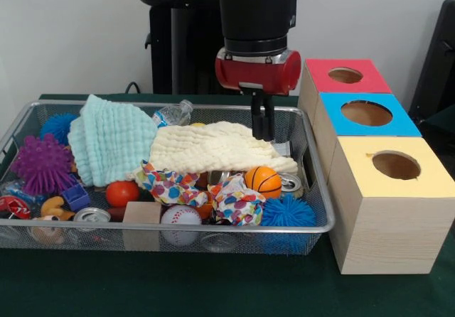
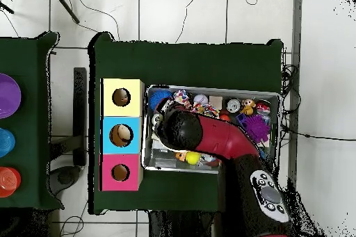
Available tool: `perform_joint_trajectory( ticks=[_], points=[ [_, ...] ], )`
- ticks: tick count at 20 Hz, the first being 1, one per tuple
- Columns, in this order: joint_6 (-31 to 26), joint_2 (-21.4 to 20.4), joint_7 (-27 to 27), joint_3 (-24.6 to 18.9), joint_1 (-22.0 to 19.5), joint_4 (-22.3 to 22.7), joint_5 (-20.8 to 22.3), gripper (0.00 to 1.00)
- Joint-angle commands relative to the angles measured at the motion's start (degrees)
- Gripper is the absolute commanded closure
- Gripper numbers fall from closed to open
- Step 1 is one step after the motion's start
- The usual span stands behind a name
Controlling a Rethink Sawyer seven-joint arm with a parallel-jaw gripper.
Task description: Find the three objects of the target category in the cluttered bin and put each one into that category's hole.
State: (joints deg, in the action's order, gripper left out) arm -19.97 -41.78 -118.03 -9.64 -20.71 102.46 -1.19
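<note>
The wire mesh bin (image 1: 106,229) sits on the green table, full of clutter; it also shows in the overhead view (image 2: 215,90). Two white dotted fabric pieces lie near its front: one (image 1: 167,184) under the cream towel's edge, the other (image 1: 238,205) beside the small basketball. A third is hidden. My gripper (image 1: 262,121) hangs shut and empty over the cream towel's far right part, above and behind the fabric pieces. In the overhead view my arm hides it. The yellow-topped box's hole (image 1: 396,165) is right of the bin; it also shows in the overhead view (image 2: 121,96).
A mint-green towel (image 1: 110,139) and a cream towel (image 1: 220,150) cover the bin's back. Spiky balls (image 1: 43,162) (image 1: 288,212), a basketball (image 1: 263,180), a baseball (image 1: 180,216) and a wooden block (image 1: 142,212) lie around. The blue-topped box (image 1: 366,113) and red-topped box (image 1: 345,75) stand behind the yellow one.
</note>
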Motion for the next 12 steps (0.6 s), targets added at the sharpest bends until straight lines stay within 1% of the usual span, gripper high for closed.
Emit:
perform_joint_trajectory(
  ticks=[1,4,6,10,12],
  points=[
    [-3.98,0.49,1.34,-5.19,-1.36,2.39,2.68,1.00],
    [-7.92,-0.02,0.74,-4.00,-0.42,0.90,2.12,1.00],
    [-9.32,-0.17,0.60,-3.70,-0.21,0.45,1.87,1.00],
    [-10.21,-0.16,1.51,-4.14,-1.10,0.07,1.97,1.00],
    [-11.13,-0.08,1.92,-4.01,-1.17,-0.80,2.22,1.00]
  ],
)
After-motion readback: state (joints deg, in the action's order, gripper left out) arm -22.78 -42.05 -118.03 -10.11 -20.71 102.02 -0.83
